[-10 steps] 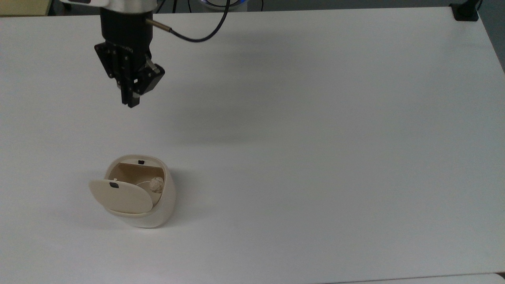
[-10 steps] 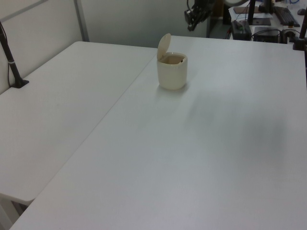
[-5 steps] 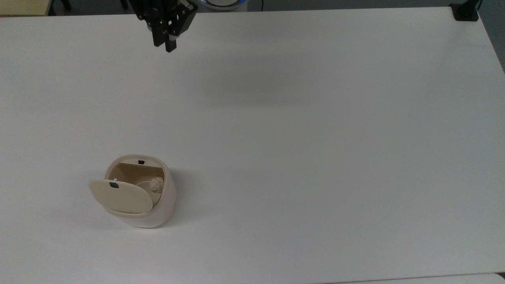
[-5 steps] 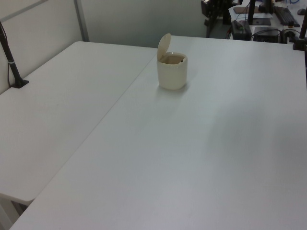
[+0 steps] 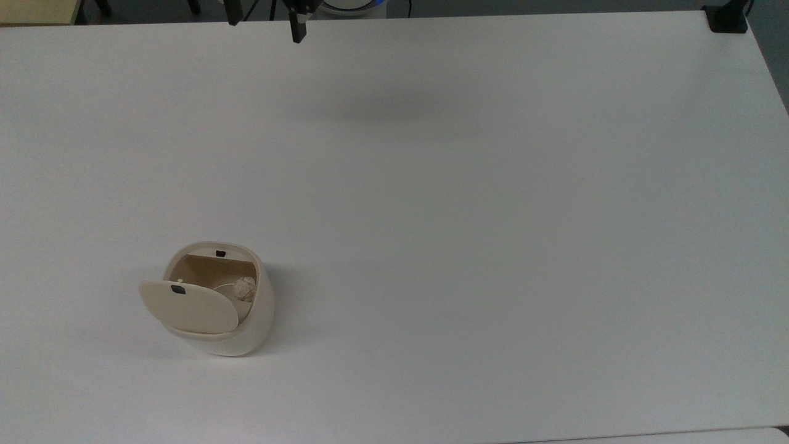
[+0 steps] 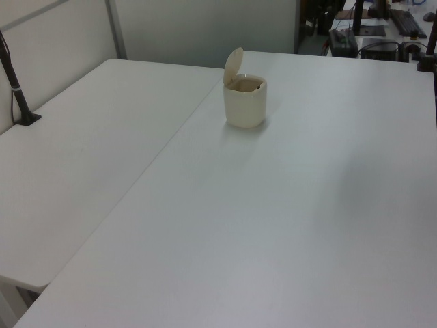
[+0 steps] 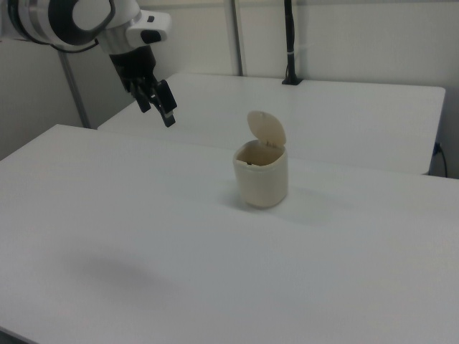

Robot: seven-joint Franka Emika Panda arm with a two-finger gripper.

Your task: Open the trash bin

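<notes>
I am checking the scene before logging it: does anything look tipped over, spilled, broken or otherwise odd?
Nothing stands out. The trash bin stands upright on the white table, its lid swung up on its hinge. A small crumpled wad lies inside it, none outside. The hand hangs in the air, apart from the bin.

No writing, label, brand, number or sign can be read anywhere. The trash bin [image 5: 216, 302] is plain cream plastic (its lid [image 5: 188, 306] carries a small black patch, but no letters show on it), the white counter [image 5: 493, 216] is unmarked, and the arm's [image 7: 79, 20] white and black casing shows no legible lettering.
</notes>
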